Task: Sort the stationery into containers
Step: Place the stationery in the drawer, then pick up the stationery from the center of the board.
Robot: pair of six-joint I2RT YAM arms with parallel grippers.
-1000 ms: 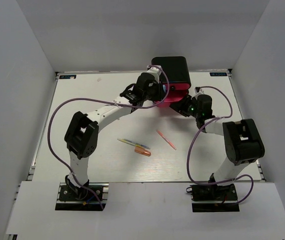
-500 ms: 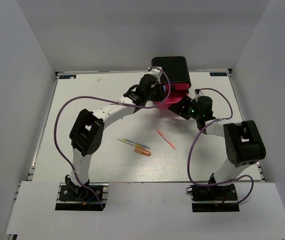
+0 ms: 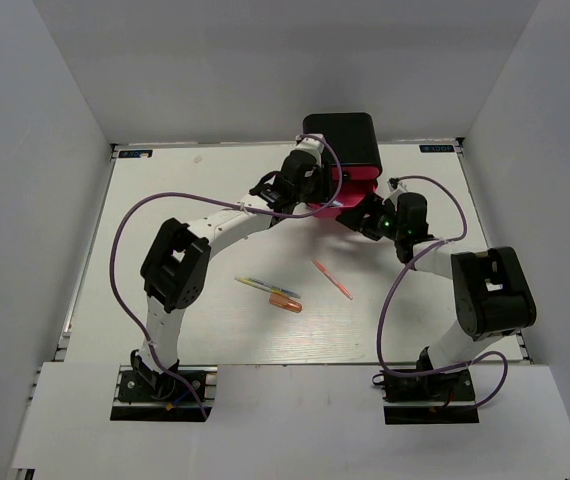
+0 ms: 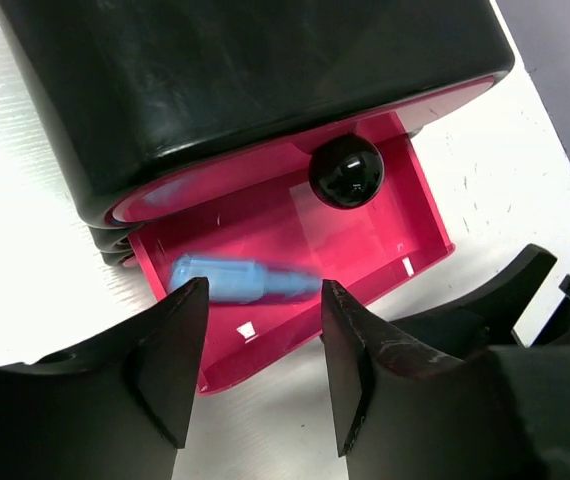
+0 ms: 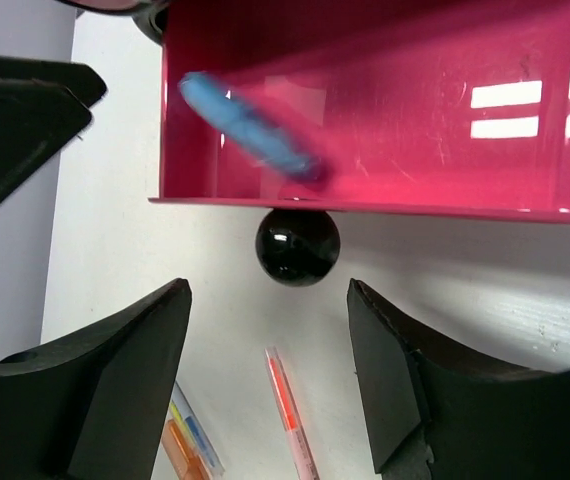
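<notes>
Left gripper (image 4: 260, 296): jaws wide apart, nothing held. Right gripper (image 5: 267, 292): jaws wide apart, nothing held.

Cabinet (image 3: 341, 140): one, black, glossy, directly ahead of both grippers. One pink drawer (image 4: 365, 235) is drawn out towards them. How many further drawers there are cannot be told from these views.

Knobs (image 5: 297, 245): two in view, black and round, one on the front of the open drawer and one on the closed drawer above it. The lower one sits just ahead of the right gripper, in line with the gap between its fingers and touching neither.

Blue pen (image 4: 235, 280): one, blurred, inside the open drawer. It lies just beyond the left fingertips (image 4: 190, 300). From the right wrist it shows lying aslant on the drawer floor beyond the knob.

On the table (image 3: 165, 200), behind both grippers: three items. One red pen (image 3: 333, 279) lies nearer the right arm. One blue-and-yellow pen (image 3: 258, 285) and one orange marker (image 3: 285, 301) lie close together, nearer the left arm. All three are well apart from the cabinet.
</notes>
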